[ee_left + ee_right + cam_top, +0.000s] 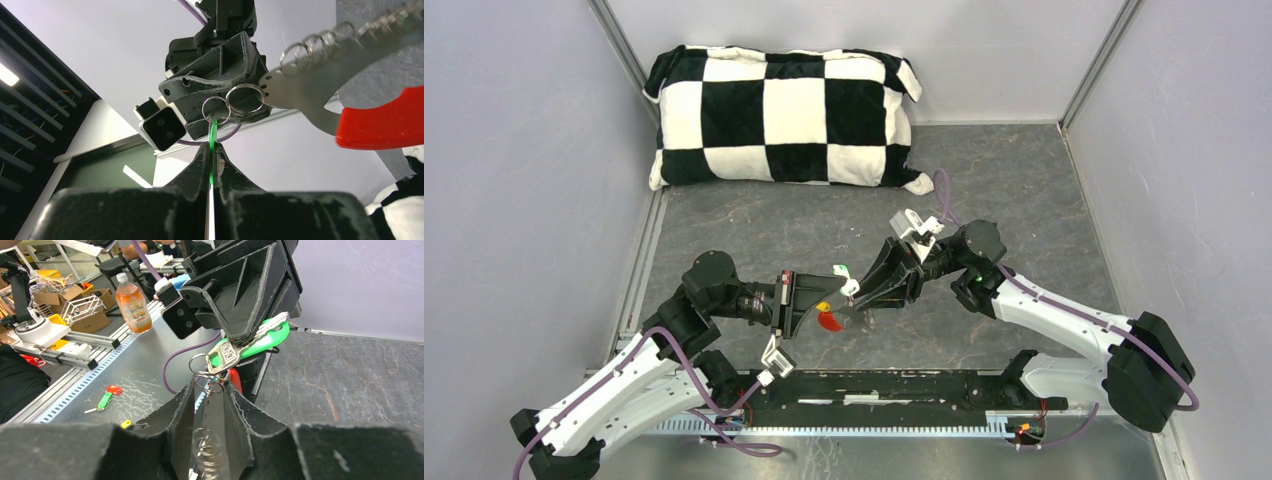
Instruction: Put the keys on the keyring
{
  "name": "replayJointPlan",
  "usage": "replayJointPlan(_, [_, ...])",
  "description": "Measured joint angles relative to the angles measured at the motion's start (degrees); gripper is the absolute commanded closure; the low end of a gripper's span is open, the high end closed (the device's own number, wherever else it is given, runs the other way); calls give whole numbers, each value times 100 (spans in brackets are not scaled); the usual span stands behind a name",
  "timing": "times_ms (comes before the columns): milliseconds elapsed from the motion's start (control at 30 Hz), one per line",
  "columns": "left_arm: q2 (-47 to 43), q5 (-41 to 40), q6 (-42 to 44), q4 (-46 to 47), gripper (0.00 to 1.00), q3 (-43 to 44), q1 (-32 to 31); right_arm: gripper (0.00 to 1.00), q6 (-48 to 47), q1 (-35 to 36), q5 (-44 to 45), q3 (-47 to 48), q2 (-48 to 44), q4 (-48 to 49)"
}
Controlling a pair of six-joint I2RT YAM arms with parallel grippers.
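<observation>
My left gripper (848,287) is shut on the green key (212,142), which shows edge-on between its fingers; its flat green head (262,339) shows in the right wrist view. The key's small ring (216,109) overlaps a second ring (245,99) of the keyring. The keyring's metal piece (300,95) carries a red tag (382,125) and a chain (350,35). My right gripper (210,390) meets the left tip to tip and is closing on that metal piece (212,430). The yellow key (823,306) and the red tag (830,322) hang just below the grippers.
A black-and-white checked pillow (784,118) lies at the back of the grey table (1024,180), with walls close on both sides. Beyond the table edge, a bench holds small red, green and yellow tags (107,397) and a bottle (132,302).
</observation>
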Motion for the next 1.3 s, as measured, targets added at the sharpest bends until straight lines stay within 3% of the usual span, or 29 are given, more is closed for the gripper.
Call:
replayJointPlan(733, [2, -55, 0, -90, 98, 4, 0, 100, 0, 2, 168, -26, -140, -258])
replayJointPlan(1033, [2, -157, 0, -164, 98, 7, 0, 100, 2, 2, 330, -109, -214, -293])
replayJointPlan(1300, [2, -516, 0, -138, 98, 4, 0, 100, -66, -50, 1058, -400, -774, -671])
